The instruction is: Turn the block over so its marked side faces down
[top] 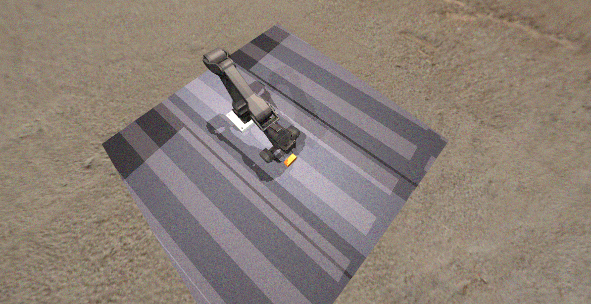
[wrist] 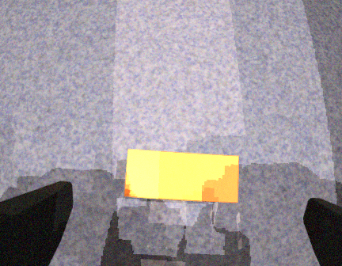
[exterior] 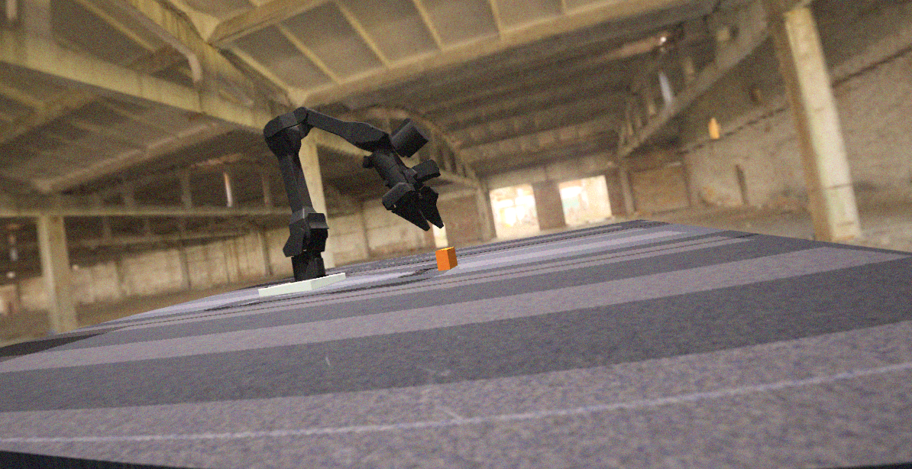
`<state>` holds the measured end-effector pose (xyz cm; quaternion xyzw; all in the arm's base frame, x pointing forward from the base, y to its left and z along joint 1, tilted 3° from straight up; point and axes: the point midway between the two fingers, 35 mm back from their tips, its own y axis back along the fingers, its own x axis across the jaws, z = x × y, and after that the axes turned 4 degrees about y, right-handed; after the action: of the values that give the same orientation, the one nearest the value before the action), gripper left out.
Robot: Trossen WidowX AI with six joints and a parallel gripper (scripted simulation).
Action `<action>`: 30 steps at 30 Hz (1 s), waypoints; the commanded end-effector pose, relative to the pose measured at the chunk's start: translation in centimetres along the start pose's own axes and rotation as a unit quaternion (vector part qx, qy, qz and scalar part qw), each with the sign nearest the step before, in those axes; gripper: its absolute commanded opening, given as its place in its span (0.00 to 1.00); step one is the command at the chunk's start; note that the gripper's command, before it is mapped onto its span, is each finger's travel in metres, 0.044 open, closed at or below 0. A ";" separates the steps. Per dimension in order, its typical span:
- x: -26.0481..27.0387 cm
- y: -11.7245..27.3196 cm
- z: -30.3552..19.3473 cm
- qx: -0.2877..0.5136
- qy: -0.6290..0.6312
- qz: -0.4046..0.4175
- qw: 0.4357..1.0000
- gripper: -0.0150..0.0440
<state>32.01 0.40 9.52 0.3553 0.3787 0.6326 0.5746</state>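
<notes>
one orange block lies flat on the striped table, touching nothing else. one arm holds its single gripper above the block, two fingers spread wide with nothing between them. one white base plate sits under the arm.
</notes>
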 end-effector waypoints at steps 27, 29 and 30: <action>0.0 -2.2 2.1 0.237 0.004 0.017 0.971 1.00; 0.0 -2.3 2.0 0.237 0.004 0.017 0.971 1.00; 0.0 -2.6 1.8 0.237 0.004 0.017 0.971 1.00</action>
<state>34.79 0.66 8.60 0.4881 0.5135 0.5350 0.4603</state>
